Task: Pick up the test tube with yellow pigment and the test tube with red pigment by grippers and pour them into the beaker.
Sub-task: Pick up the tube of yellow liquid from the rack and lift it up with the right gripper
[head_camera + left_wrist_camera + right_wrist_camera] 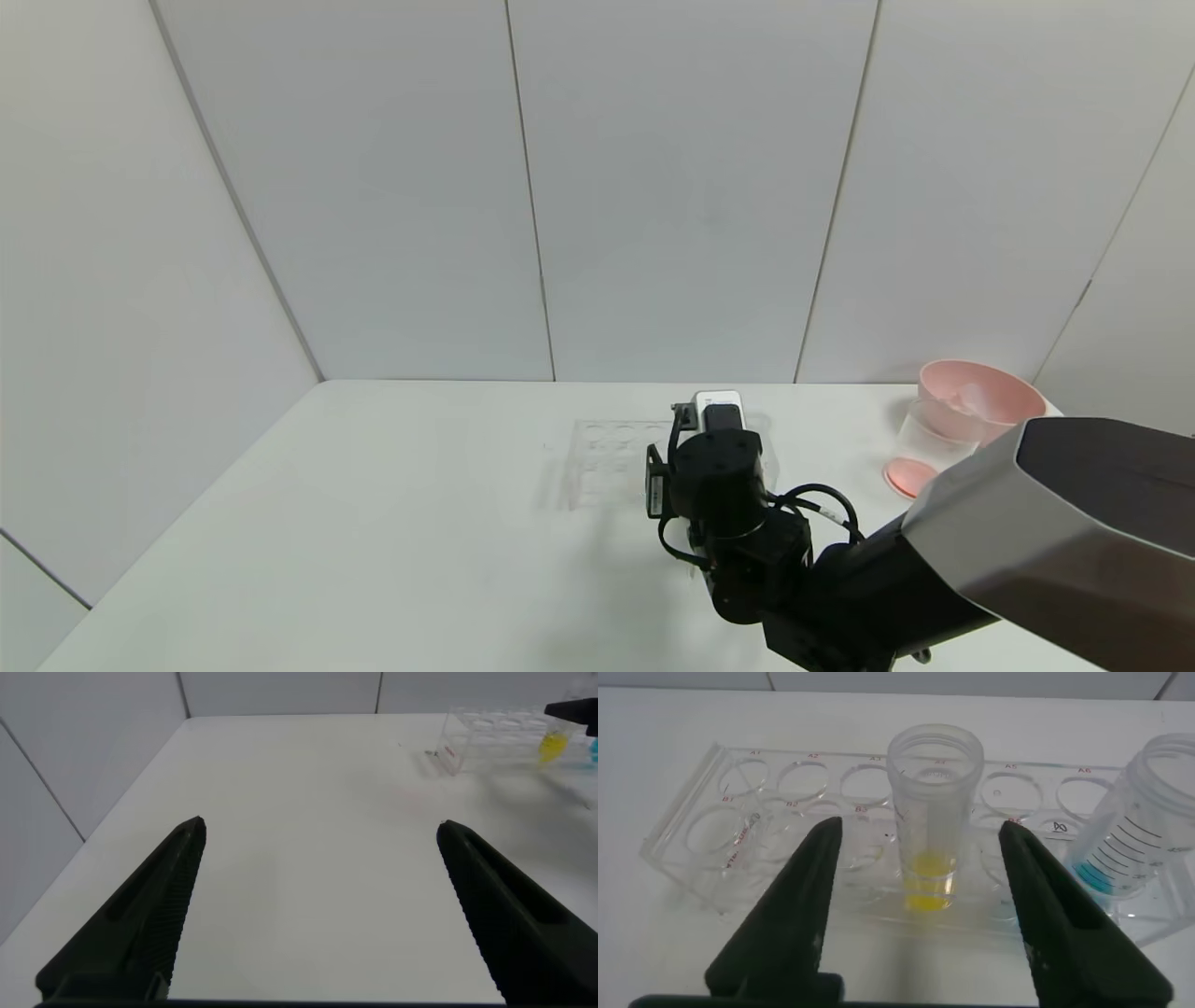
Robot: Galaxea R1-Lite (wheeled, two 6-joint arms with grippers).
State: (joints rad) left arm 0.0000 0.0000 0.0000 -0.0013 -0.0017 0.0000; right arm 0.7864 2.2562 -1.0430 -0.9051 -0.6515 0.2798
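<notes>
2 open fingers of right gripper (pixel 920 873) flank yellow tube.
Test tube with yellow pigment (pixel 932 821) stands upright in rack (pixel 710 821) between them, untouched; left gripper (pixel 318 891) wide, idle.

The work area was enclosed by plain grey-white wall panels (pixel 672 187) — flat, matte, and divided by thin dark vertical seams. The rear wall consisted of several such panels; side walls angled in from the left (pixel 112 308) and from the right (pixel 1134 308), forming a booth. A white tabletop (pixel 373 541) with a smooth, unmarked surface met the rear wall along a straight line, and its far left corner was sharp. Lighting was even and diffuse — only soft, faint shadows lay on the tabletop. A narrow strip of the left wall showed below the tabletop's left edge.
</notes>
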